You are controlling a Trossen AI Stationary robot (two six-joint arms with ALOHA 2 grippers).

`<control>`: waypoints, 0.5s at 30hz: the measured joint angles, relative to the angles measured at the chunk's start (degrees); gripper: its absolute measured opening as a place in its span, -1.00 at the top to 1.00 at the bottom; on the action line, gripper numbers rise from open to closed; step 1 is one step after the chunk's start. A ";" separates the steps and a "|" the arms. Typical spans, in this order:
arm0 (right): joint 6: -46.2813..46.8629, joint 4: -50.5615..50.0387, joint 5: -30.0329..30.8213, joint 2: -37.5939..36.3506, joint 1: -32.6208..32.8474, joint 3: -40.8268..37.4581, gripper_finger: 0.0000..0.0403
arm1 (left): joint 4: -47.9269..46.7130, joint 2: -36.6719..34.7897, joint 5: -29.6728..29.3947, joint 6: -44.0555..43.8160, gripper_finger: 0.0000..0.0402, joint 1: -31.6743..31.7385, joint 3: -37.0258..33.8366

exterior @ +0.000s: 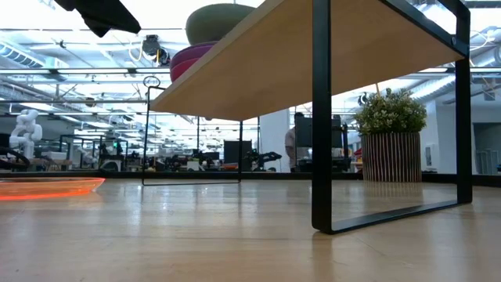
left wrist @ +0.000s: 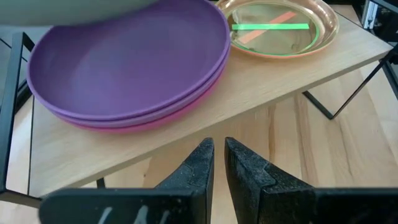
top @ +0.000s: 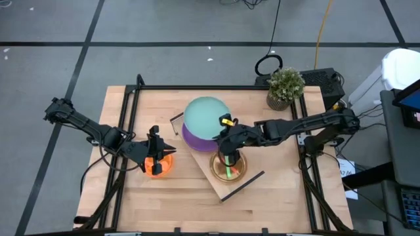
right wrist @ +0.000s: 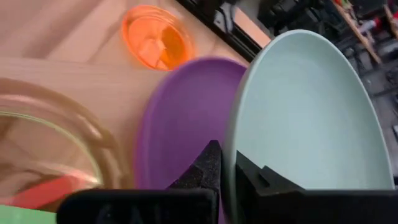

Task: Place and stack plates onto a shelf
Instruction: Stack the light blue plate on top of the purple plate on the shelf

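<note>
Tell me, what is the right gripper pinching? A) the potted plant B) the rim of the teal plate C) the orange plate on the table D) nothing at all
B: the right gripper has its dark fingers closed on the rim of the teal plate, holding it tilted above the purple plate on the shelf; the orange plate lies on the table, away from it.

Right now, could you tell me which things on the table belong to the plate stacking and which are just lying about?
Job:
- teal plate, pinched at its rim by the right gripper
- purple plates
- small stack of translucent plates
- orange plate on the table, left gripper over it
- shelf

Lying about:
- potted plant
</note>
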 joint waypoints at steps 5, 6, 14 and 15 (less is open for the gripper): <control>0.48 0.34 -4.38 0.61 0.44 0.00 0.98 | 0.00 0.00 0.00 0.00 0.77 0.00 0.00; 0.47 0.63 -4.27 0.95 0.56 0.00 0.98 | 0.00 0.00 0.00 -0.04 0.77 0.00 0.00; 0.34 1.13 -4.13 3.94 0.78 -0.09 0.98 | 0.01 0.00 0.00 -0.60 0.77 0.00 0.00; 0.06 1.45 -4.16 4.17 0.78 -0.09 0.98 | 0.01 0.04 0.00 -0.65 0.77 0.00 0.00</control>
